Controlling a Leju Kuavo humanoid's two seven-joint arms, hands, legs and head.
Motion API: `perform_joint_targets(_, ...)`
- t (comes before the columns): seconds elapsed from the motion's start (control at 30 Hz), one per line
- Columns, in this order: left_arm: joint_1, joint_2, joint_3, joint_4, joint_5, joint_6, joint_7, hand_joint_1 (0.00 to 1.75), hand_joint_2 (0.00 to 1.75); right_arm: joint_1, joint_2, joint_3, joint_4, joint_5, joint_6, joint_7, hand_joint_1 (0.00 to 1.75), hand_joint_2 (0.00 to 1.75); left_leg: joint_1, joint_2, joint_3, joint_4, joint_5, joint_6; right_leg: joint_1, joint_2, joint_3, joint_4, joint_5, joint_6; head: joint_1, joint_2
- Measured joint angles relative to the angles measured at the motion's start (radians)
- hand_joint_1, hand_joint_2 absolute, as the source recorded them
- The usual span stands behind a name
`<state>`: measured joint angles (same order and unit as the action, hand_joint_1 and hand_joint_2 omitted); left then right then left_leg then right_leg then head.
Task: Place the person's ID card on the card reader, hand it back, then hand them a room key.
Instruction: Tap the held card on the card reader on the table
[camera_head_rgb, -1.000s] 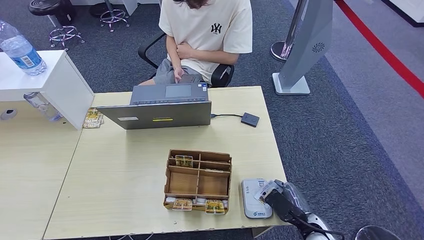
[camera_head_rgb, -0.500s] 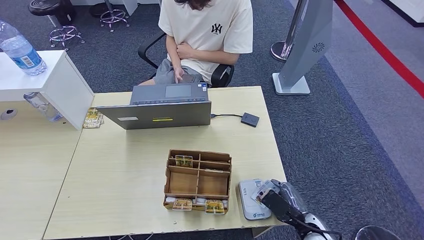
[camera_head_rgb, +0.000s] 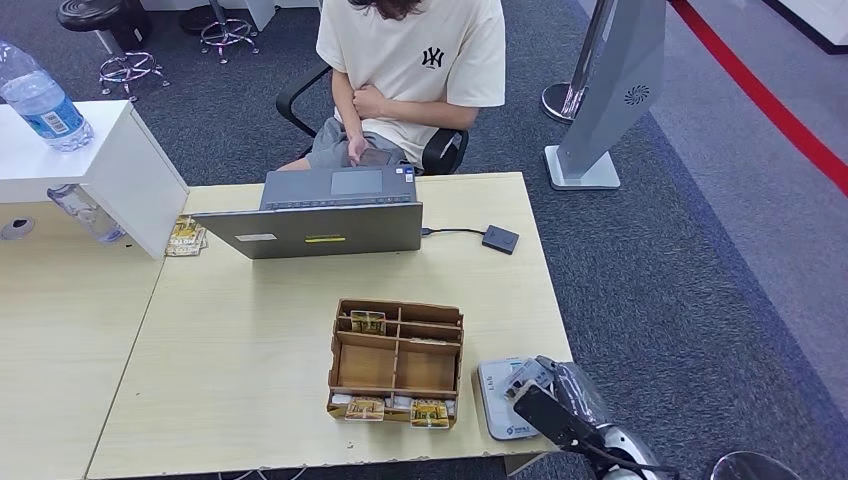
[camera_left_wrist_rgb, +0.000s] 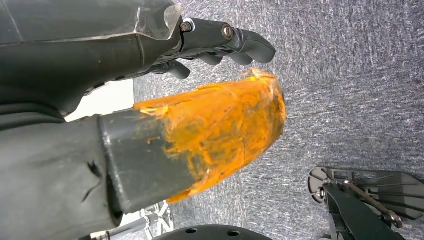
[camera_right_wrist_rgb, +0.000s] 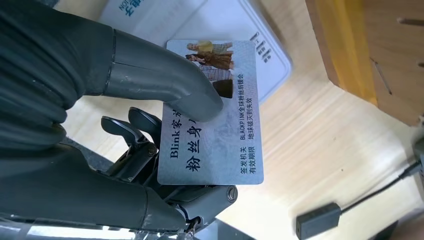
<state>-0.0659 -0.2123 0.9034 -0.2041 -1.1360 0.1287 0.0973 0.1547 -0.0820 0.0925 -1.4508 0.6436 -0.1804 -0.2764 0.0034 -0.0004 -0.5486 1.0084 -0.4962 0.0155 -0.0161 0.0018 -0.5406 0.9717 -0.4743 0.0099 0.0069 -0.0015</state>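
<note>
A: Head view, item one: our right robot hand (camera_head_rgb: 545, 395), near right corner of the table (camera_head_rgb: 250, 350), thumb pinching the ID card (camera_head_rgb: 527, 376) against the fingers beneath it.

B: Confirmed in the right wrist view: thumb (camera_right_wrist_rgb: 170, 82) pressed flat on the card face, ID card (camera_right_wrist_rgb: 212, 112) held level, printed side up. Item two: card reader (camera_head_rgb: 500, 398), white, lying flat just right of the wooden organiser (camera_head_rgb: 397, 362).

A: Relation, card to reader: the card hangs over the reader's right part, its far end above the white top (camera_right_wrist_rgb: 220, 22). We cannot tell whether it touches.

B: Long axis of the card runs out from the hand and across the reader toward the organiser. We judge the coming move is a lift up and away from the reader.

A: Item three: left robot hand (camera_left_wrist_rgb: 220, 42), hanging over carpet, fingers curled in, holding nothing. Right is the nearer hand.

B: Item four: room keys, small cards in the organiser's near slots (camera_head_rgb: 400, 410). Item five: person (camera_head_rgb: 410, 70) seated at the far side behind a laptop (camera_head_rgb: 320, 215).
</note>
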Motion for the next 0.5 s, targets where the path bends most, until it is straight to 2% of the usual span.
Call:
perform_joint_targets(0.27,0.000,-0.002,0.001,0.000,-0.017,0.004,0.000,0.00,0.00,0.009,0.033,0.015,-0.093,0.021,-0.162,-0.059,1.75,1.75,0.000,0.000,0.000,0.000,0.000,0.000,0.000,0.000,0.000,0.000,0.000,0.000,0.000,0.000)
perform_joint_targets(0.5,0.000,-0.006,0.001,0.000,-0.051,0.003,0.000,0.00,0.00,0.006,0.091,0.072,-0.217,0.155,-0.364,-0.102,1.75,1.75,0.000,0.000,0.000,0.000,0.000,0.000,0.000,0.000,0.000,0.000,0.000,0.000,0.000,0.000)
